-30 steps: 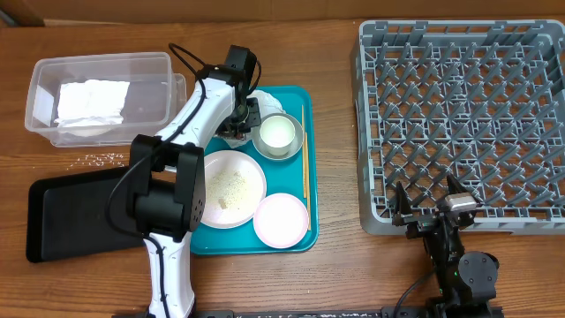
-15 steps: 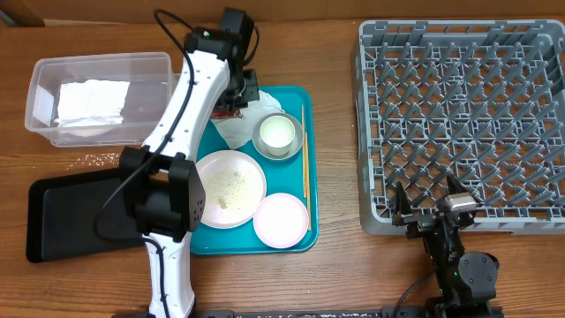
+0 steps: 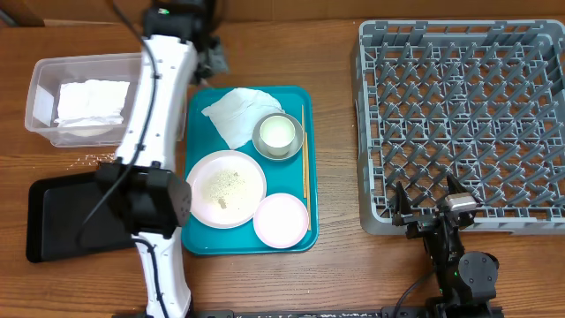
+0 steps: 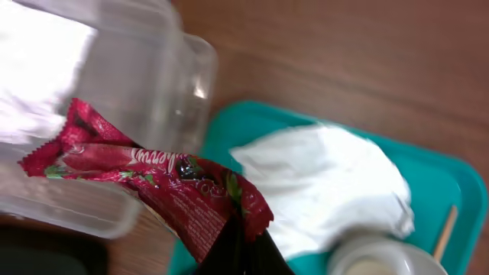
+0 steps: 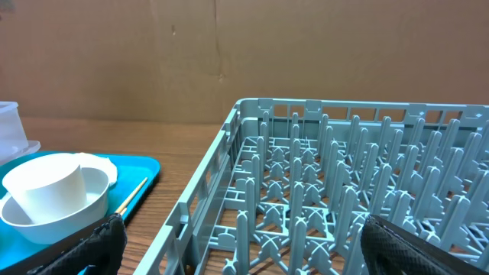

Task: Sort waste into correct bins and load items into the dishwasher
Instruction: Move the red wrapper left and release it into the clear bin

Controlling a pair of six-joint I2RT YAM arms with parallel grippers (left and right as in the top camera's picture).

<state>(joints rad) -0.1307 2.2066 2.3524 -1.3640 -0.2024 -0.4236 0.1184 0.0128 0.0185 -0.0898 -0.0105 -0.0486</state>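
Note:
My left gripper is shut on a red packet wrapper, which hangs over the near corner of the clear tub. From overhead, that gripper sits beyond the teal tray's back left corner, beside the tub, which holds a white napkin. Another crumpled napkin lies on the tray, with a cup in a bowl, a large plate with crumbs, a small plate and chopsticks. My right gripper stands open and empty at the grey dish rack's front edge.
The flat black tray lies at the front left. Loose crumbs are scattered on the wood between it and the tub. The teal tray sits mid-table, left of the rack. My left arm stretches from the front edge up past the trays.
My left gripper has lifted the red wrapper off the teal tray's back corner and carried it back and left toward the clear tub, uncovering the napkin. The right arm has not moved.

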